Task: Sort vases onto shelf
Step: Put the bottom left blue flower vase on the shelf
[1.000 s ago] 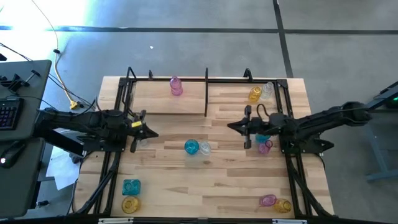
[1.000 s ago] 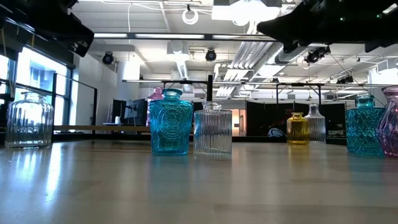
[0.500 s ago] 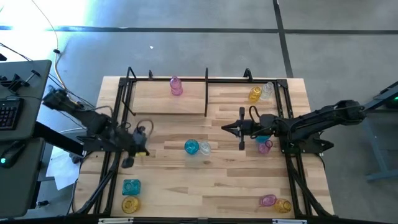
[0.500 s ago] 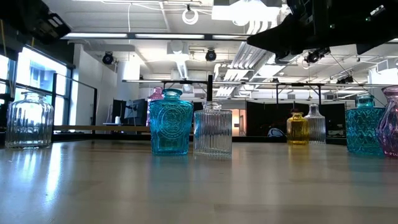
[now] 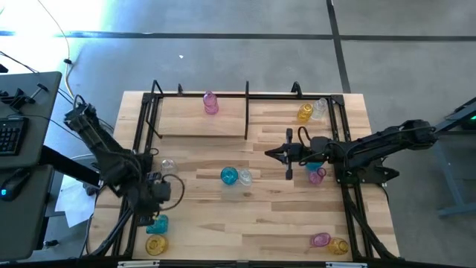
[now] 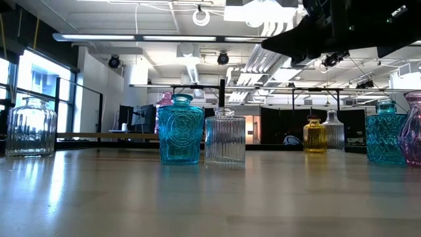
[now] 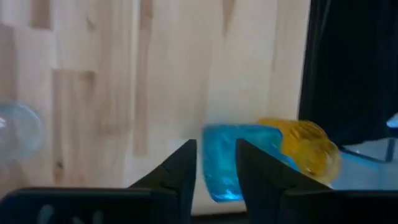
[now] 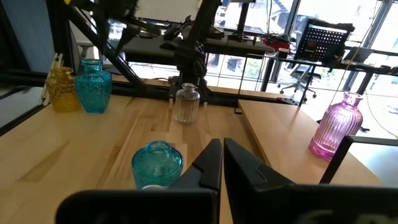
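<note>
Since the earlier frame the left arm has swung away from the middle of the tabletop (image 5: 268, 208) toward its near left corner, and the left gripper (image 5: 158, 195) now hangs just above the teal vase (image 5: 157, 222) and yellow vase (image 5: 155, 244) standing there. Its fingers (image 7: 181, 169) are a little apart with nothing between them; the teal vase shows through the gap. The right arm has moved only slightly: it reaches in from the right edge, its gripper (image 5: 277, 153) over the centre-right of the tabletop, fingers pressed almost together and holding nothing.

Twelve vases can be counted from above. One stands on the shelf (image 5: 247, 112): a pink vase (image 5: 210, 103) left of the upright divider. Eleven stand off it: a yellow vase (image 5: 305, 112) touching a clear vase (image 5: 319, 107) at the far right corner, a clear vase (image 5: 168, 165) near the left arm, a teal vase (image 5: 229, 176) beside a clear ribbed vase (image 5: 244, 177) at mid-table, a teal vase (image 5: 313, 165) and a pink vase (image 5: 317, 176) partly under the right arm, a pink vase (image 5: 320, 240) and a yellow vase (image 5: 338, 246) at the near right corner, and the left-corner pair.

A desk with a keyboard (image 5: 10, 134) stands left of the table.
</note>
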Robot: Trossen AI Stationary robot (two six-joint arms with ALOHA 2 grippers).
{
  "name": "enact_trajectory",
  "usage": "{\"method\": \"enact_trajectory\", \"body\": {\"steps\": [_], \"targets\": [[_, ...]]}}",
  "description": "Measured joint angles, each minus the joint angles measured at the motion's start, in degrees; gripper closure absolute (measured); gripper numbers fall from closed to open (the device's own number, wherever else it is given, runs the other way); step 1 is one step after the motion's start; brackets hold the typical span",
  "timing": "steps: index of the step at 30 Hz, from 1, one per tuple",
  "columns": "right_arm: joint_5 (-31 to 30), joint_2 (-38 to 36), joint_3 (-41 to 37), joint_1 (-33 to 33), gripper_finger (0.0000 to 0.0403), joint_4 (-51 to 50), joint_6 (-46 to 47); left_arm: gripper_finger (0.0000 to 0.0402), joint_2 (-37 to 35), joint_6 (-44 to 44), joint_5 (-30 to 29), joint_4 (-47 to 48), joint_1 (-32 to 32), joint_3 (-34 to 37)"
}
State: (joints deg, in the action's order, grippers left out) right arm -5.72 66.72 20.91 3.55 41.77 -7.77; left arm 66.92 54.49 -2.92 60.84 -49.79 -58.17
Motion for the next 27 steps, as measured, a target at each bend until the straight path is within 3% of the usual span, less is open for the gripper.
{"method": "enact_trajectory", "body": {"steps": [10,23,27], "targets": [[0.0,0.0,0.0,0.0,0.0403,-0.1,0.1,0.0263,5.1,9.9,1.8,0.1,-7.7,-0.3],[0.0,0.0,0.0,0.0,0.0403,-0.4,1.5,0.0264,8.8,10.4,0.8,-0.7,-8.8,-0.2],[0.0,0.0,0.0,0.0,0.0403,-0.4,1.6,0.0282,10.0,9.9,1.2,-0.7,-8.8,-0.2]]}}
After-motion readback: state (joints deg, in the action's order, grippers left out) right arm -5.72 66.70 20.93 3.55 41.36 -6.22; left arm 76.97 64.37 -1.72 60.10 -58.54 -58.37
